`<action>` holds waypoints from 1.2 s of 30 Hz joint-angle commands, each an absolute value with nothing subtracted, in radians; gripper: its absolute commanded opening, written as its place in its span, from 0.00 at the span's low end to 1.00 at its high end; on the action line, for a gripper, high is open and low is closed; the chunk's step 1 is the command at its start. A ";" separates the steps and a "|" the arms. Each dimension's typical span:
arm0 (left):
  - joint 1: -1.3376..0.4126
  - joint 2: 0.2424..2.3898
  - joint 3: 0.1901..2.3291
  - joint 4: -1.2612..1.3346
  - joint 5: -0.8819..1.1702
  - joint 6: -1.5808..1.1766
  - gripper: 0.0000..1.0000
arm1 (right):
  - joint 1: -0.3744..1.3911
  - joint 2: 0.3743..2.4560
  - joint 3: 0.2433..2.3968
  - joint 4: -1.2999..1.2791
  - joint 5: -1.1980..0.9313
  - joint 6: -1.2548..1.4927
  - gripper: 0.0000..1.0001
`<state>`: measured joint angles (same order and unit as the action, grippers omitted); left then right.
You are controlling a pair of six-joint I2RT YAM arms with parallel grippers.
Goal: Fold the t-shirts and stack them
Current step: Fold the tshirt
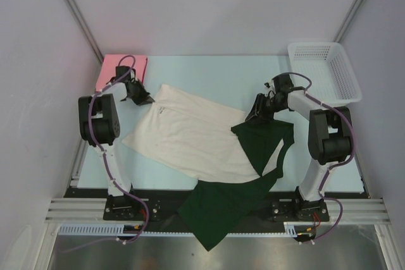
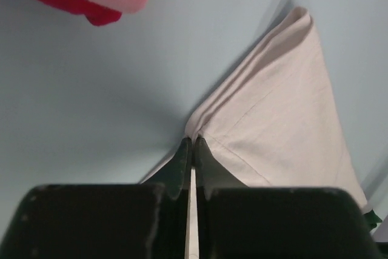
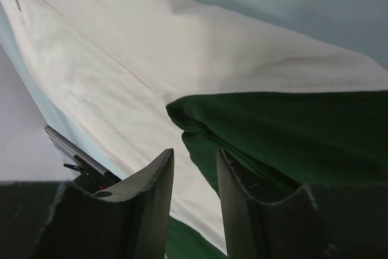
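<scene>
The cream-and-green shirt (image 1: 190,134) lies spread on the table (image 1: 209,71) between the two arms, and its far left corner lies a little beyond the tips of the left gripper (image 2: 192,144). That gripper is clamped on the left edge, short of the corner: its jaws meet with no gap and the cream cloth gathers into folds straight ahead of them. The pink shirt (image 1: 111,71) lies folded just beyond and to the outer side of this hand, apart from the cream cloth. The right gripper (image 3: 194,153) hangs over the dark green part of the same shirt, its jaws standing apart with cloth showing through the gap. A green fold lies just ahead of them and against its right finger. We cannot tell whether any cloth is caught between them. Both arms reach forward with elbows raised and wrists bent inward toward the shirt. The white basket (image 1: 314,45) stands beyond the right hand, on its outer side. The near green end of the shirt drapes over the table's front edge between the arm bases. The pink shirt is partly covered by the left arm's cable.
</scene>
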<state>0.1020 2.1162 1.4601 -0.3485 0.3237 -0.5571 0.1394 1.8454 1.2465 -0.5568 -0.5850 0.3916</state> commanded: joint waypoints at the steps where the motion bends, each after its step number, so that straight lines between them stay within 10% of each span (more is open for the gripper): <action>1: 0.104 2.167 1.543 -0.403 0.287 -0.512 0.00 | 0.129 1.781 1.223 -0.554 -0.594 0.396 0.40; 7: 0.103 2.125 1.568 -0.456 0.160 -0.456 0.03 | 0.112 1.761 1.177 -0.548 -0.577 0.390 0.40; 11: 0.103 2.090 1.591 -0.489 0.181 -0.426 0.37 | 0.084 1.755 1.172 -0.546 -0.561 0.393 0.39; 17: 0.080 1.987 1.585 -0.473 0.136 -0.426 0.61 | 0.035 1.743 1.193 -0.586 -0.473 0.396 0.34; 36: -0.008 2.325 1.735 -0.219 0.342 -0.693 0.51 | -0.034 1.749 1.184 -0.574 -0.104 0.505 0.20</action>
<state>-0.0467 2.2837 1.6890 -0.2184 0.3660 -0.6403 0.0063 1.7817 1.2007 -0.5850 -0.1917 0.4942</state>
